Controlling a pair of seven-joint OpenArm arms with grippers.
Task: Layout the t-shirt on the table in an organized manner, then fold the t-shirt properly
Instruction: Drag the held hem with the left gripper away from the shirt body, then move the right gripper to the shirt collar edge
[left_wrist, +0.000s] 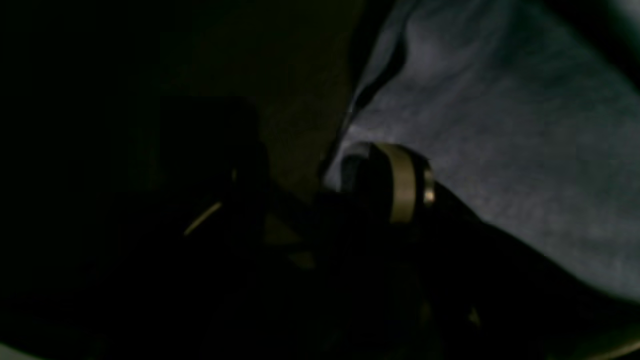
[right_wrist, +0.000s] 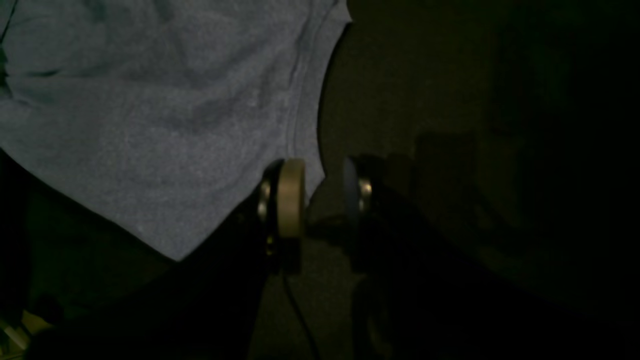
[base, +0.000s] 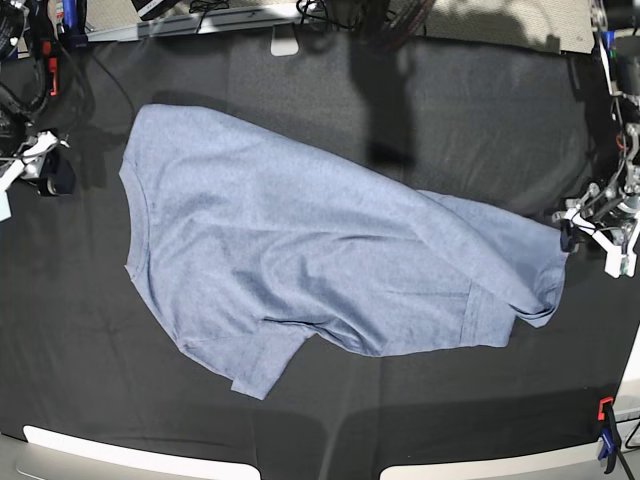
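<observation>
The light blue-grey t-shirt (base: 330, 260) lies spread across the black table (base: 450, 110), slanting from the far left down to the right, with folds bunched at its right end. My left gripper (base: 592, 228) hovers just off that right end, open. In the left wrist view one of its pads (left_wrist: 402, 182) is over the t-shirt (left_wrist: 500, 125) edge and the other finger is lost in the dark. My right gripper (base: 42, 165) stands left of the shirt. Its fingers (right_wrist: 291, 197) are apart beside the collar of the t-shirt (right_wrist: 150, 115), with only dark cloth between them.
Cables and gear crowd the far left corner (base: 30, 60). An orange and blue clamp (base: 605, 450) grips the near right edge. White panels (base: 130, 460) run along the front edge. A pale tag (base: 285, 42) sits at the far edge.
</observation>
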